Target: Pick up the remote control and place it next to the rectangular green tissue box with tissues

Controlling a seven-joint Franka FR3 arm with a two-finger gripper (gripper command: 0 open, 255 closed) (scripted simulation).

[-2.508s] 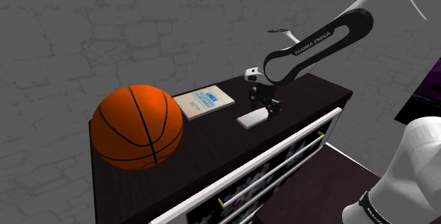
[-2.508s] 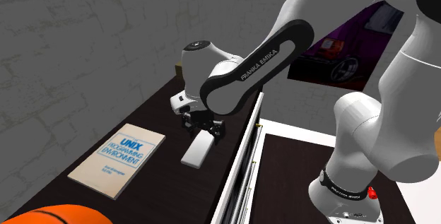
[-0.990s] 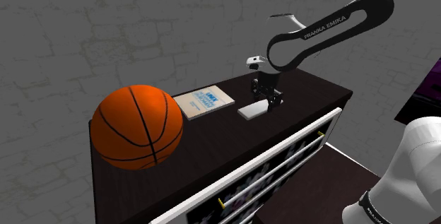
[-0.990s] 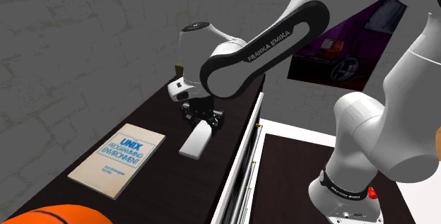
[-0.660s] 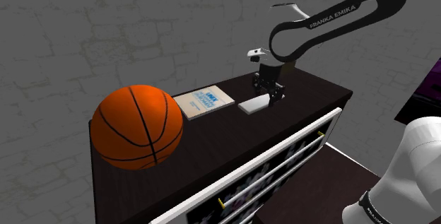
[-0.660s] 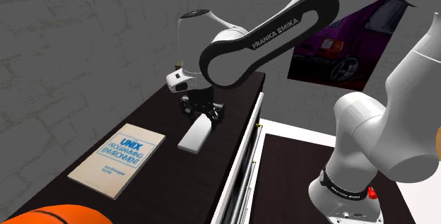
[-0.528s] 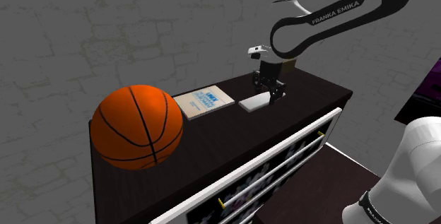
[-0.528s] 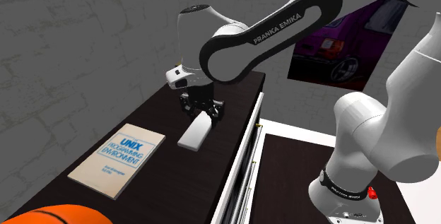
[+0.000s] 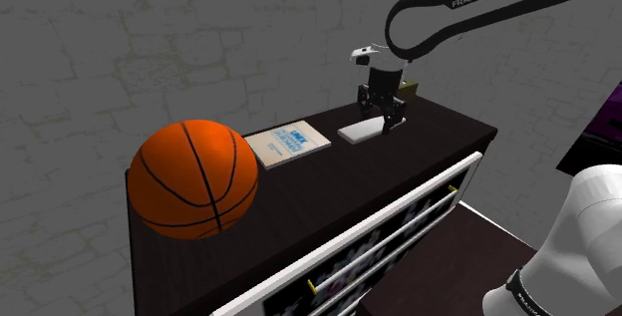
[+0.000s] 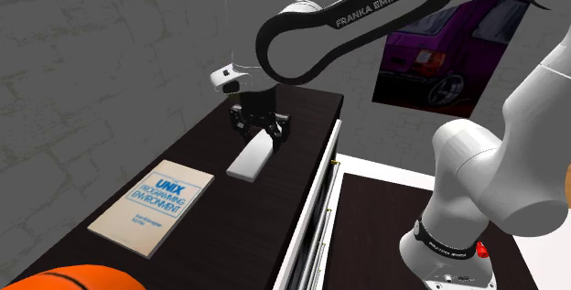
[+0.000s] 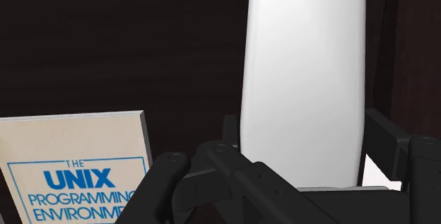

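Starting nearest the shoulder camera, the white arm (image 9: 588,224) is cut off by the lower right edge, and the dresser (image 9: 299,194) shows drawer fronts with a black-and-white pattern too indistinct to make out. On its dark top sits an orange basketball (image 9: 192,177), whole here but only a sliver at the bottom edge of the second exterior view. Beyond it lies a pale book (image 9: 287,145). Its blue lettering is unreadable from the shoulder, reads "UNIX PROGRAMMING ENVIRONMENT" in the second exterior view, and is clipped after "THE UNIX PROGRAMMING ENVIRON" in the wrist view. Just past the book is the remote control (image 9: 361,131), drawn plain white. The black gripper (image 9: 387,120) stands over its end away from the basketball. In the wrist view the fingers (image 11: 385,141) press that end's two long sides, parted by the remote's width and clasping it. Whether the other end touches the top cannot be told. Close behind the gripper, a corner of the olive-green tissue box (image 9: 408,89) peeks out, mostly hidden by the hand. The arm's black link reads "FRANKA EMIKA". Farthest back, the second exterior view adds a purple car poster (image 10: 435,55) on the grey stone-patterned wall (image 9: 199,45).
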